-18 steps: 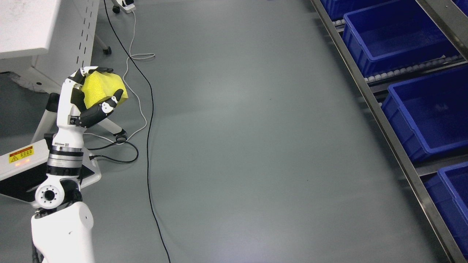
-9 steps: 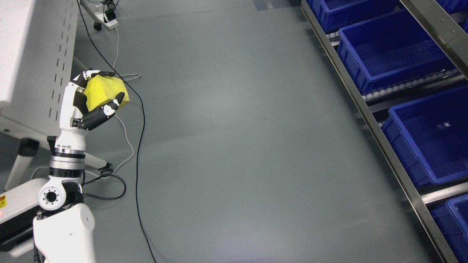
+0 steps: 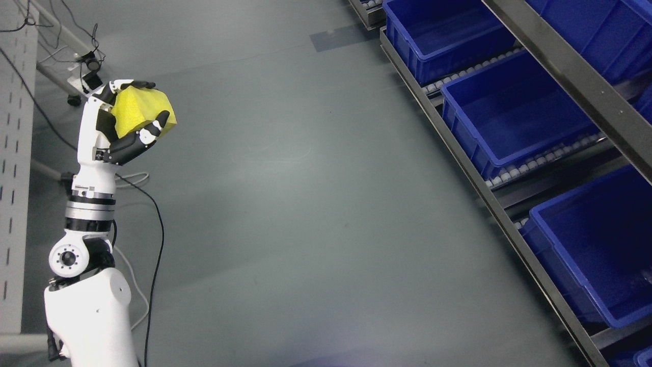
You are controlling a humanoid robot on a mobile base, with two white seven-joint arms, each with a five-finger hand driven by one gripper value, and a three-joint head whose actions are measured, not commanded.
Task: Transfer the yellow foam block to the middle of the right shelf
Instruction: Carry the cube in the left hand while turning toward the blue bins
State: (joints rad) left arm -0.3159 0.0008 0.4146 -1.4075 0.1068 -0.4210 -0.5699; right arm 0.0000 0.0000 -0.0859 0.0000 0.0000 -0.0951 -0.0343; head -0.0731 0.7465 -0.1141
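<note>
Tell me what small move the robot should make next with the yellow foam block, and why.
Probably keep turning toward the shelf on the right and close the gap before reaching. The left hand has the yellow foam block clasped at the picture's far left, and open grey floor separates it from the blue bins.

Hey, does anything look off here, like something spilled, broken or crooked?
Nothing stands out. The left hand grips the yellow foam block securely, and the blue bins sit squarely on the shelf.
</note>
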